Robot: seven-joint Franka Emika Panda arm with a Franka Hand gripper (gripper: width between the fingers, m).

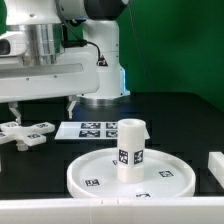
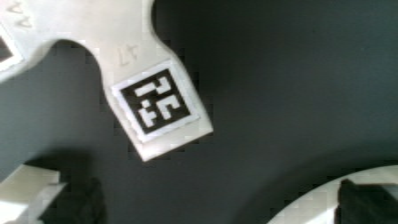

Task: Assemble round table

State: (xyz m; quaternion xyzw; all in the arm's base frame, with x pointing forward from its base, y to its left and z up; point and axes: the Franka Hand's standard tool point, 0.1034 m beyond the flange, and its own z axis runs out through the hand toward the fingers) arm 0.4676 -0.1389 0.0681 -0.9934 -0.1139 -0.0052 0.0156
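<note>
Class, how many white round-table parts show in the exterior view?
3: disc at bottom centre, leg upright on it, cross-shaped foot at the exterior view's left; more may be hidden.

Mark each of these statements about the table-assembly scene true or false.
1. The leg stands upright on the round disc. True.
2. The cross-shaped foot sits on top of the leg. False: it lies on the table at the exterior view's left, apart from the disc.
3. The gripper holds the leg. False: it hangs above the foot, holding nothing.
4. The marker board lies flat with nothing on it. True.
</note>
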